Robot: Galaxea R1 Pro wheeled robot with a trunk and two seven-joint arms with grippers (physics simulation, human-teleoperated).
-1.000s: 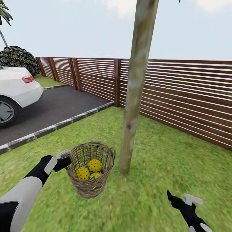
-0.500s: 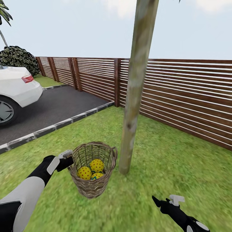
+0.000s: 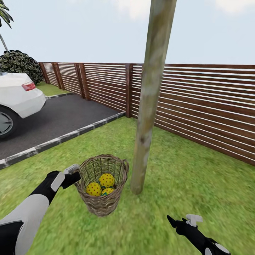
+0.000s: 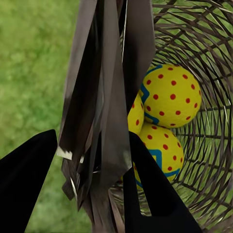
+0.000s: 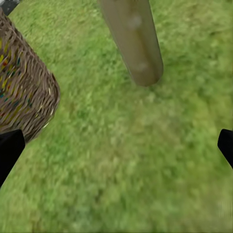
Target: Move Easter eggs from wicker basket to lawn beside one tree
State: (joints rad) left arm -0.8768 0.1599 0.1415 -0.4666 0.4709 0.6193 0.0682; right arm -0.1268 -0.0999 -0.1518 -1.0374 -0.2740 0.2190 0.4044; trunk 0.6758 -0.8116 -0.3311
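Note:
The wicker basket (image 3: 102, 205) is held above the lawn (image 3: 191, 177) just left of the tree (image 3: 148, 106) trunk. Three Easter eggs lie inside it: one egg (image 3: 106, 180) toward the back, a second egg (image 3: 93, 188) at the left and a third egg (image 3: 107, 191) low in front. My left gripper (image 3: 75, 173) is shut on the basket's left rim. In the left wrist view its fingers straddle the woven wall (image 4: 97, 121), with the eggs (image 4: 172, 95) just beyond. My right gripper (image 3: 180, 219) hovers open over grass to the right of the basket, below the tree's foot (image 5: 133, 41).
A brown slatted fence (image 3: 198, 102) runs behind the tree. A dark asphalt driveway (image 3: 60, 120) with a stone kerb (image 3: 67, 136) lies at the left, with a white car (image 3: 17, 99) on it. Open grass spreads around the trunk and to its right.
My right gripper has moved left, closer to the basket and the tree's foot. The left gripper and the basket have shifted slightly right toward the trunk.

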